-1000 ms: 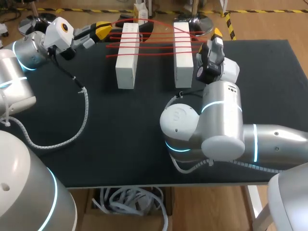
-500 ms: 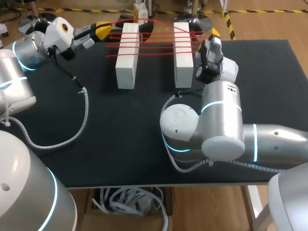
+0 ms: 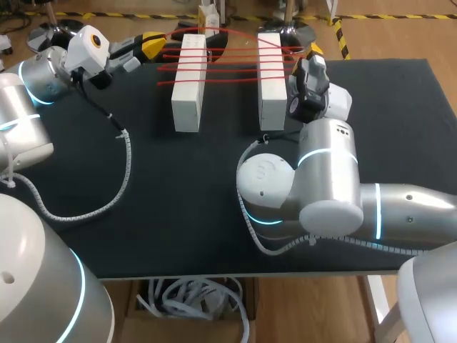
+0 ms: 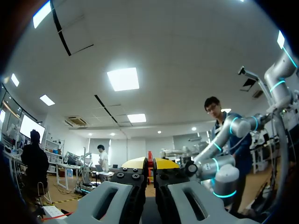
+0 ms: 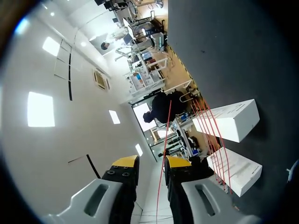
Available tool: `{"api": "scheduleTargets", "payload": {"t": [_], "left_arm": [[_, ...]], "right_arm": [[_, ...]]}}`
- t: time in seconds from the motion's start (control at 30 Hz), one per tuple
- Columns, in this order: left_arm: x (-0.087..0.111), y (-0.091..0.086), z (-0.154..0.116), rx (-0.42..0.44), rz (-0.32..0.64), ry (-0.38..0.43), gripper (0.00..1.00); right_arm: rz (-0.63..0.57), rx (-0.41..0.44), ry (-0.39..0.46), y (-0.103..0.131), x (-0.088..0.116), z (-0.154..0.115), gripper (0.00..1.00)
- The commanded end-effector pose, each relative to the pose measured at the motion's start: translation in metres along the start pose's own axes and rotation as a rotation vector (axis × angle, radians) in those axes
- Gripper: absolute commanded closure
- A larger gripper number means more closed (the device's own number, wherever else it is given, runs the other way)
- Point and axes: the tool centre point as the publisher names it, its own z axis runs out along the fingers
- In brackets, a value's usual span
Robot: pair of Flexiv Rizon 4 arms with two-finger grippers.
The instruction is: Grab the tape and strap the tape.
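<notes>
Red tape (image 3: 228, 68) is stretched in thin strands across the far part of the black desk (image 3: 178, 186), lying over one white block (image 3: 187, 89) on the left side and a second white block (image 3: 270, 86) on the right, the two standing well apart. From the head view I count two blocks, two arms and about five strands, though the strands crowd together towards the far edge, so the count is not certain. That view places the left hand (image 3: 153, 44) just past the strands' left ends and the right hand (image 3: 313, 51) just beside the second block at their right ends, but it does not show either grip. The left wrist view does: its yellow tips are pressed together on a sliver of red tape (image 4: 150, 157), with part of a white block visible at the lower left edge. The right wrist view shows both blocks and the desk ahead of the right hand, whose fingers stand slightly spread. A single red strand (image 5: 164, 140) runs through the gap between them, close to one finger; no pinch shows.
</notes>
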Motion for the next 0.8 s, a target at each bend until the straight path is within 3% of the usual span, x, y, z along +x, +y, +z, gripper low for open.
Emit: {"api": "scheduleTargets", "payload": {"t": [0.03, 0.57, 0.67, 0.73, 0.8], "left_arm": [[0.0001, 0.0007, -0.0003, 0.001, 0.001, 0.001, 1.0], [0.0001, 0.0007, -0.0003, 0.001, 0.001, 0.001, 1.0], [0.0001, 0.0007, -0.0003, 0.001, 0.001, 0.001, 1.0], [0.0001, 0.0007, -0.0003, 0.001, 0.001, 0.001, 1.0], [0.0001, 0.0007, -0.0003, 0.001, 0.001, 0.001, 1.0]], "right_arm": [[0.0, -0.004, -0.003, -0.0028, -0.0001, 0.0016, 0.75], [0.0, -0.002, -0.009, -0.0043, -0.0022, 0.0013, 0.8], [0.0, -0.003, -0.009, -0.0041, -0.0023, 0.0013, 0.86], [0.0, -0.004, -0.009, -0.0039, -0.0024, 0.0014, 1.0], [0.003, -0.005, -0.01, -0.0039, -0.0024, 0.0014, 1.0]]}}
